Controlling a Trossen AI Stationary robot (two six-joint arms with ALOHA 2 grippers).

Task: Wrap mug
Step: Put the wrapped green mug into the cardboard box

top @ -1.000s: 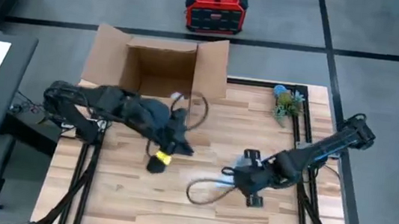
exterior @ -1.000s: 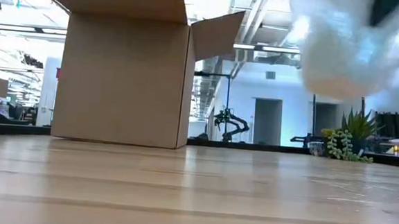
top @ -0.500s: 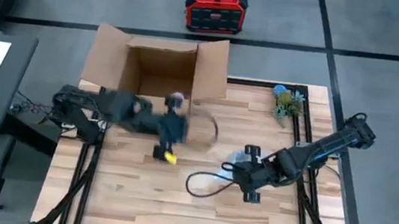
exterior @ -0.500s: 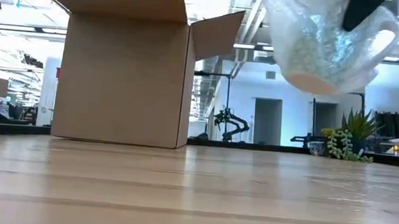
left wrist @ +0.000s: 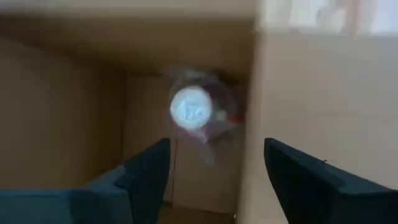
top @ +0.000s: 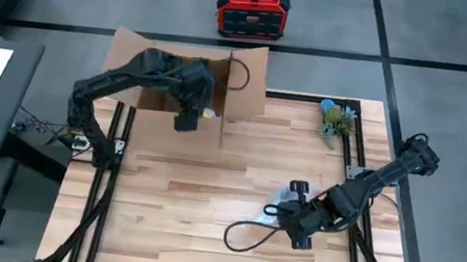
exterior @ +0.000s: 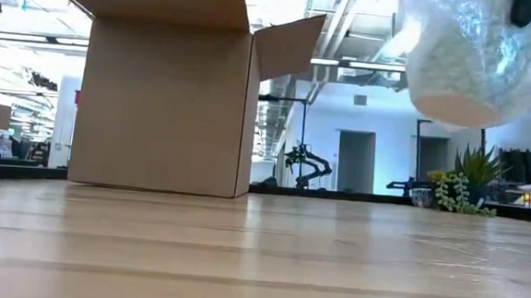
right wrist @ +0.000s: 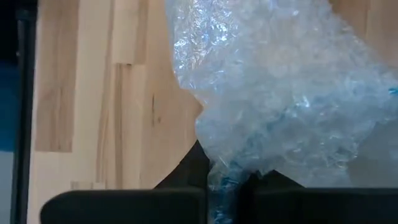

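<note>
A mug wrapped in clear bubble wrap (exterior: pixel 474 60) hangs above the table's near right part, and my right gripper (top: pixel 297 226) is shut on its wrap (right wrist: pixel 280 93). My left gripper (top: pixel 186 119) hovers open over the brown cardboard box (top: pixel 183 72) at the far left. In the left wrist view its fingers (left wrist: pixel 149 174) stand wide apart with nothing between them. Below them, inside the box, shows a round white thing in clear wrap (left wrist: pixel 194 111), blurred. My right gripper pinches a gathered edge of the bubble wrap (right wrist: pixel 222 171) between its two shut fingers; how many layers I cannot tell. The wrapped mug hangs beside and below the fingers, tilted, its bottom (exterior: pixel 457 110) clear of the table.
The box stands open-topped on the table's far left, with a flap (exterior: pixel 286 44) raised toward the right. A small potted plant (top: pixel 336 121) stands at the far right corner. A black cable loop (top: pixel 248 234) lies beside my right gripper. Bare wood (top: pixel 172 203) spreads across the middle.
My left gripper has risen from the table's middle and swung toward the far edge, and now hangs over the box. The wrapped mug has swayed a little under my right gripper, staying clear of the table.
</note>
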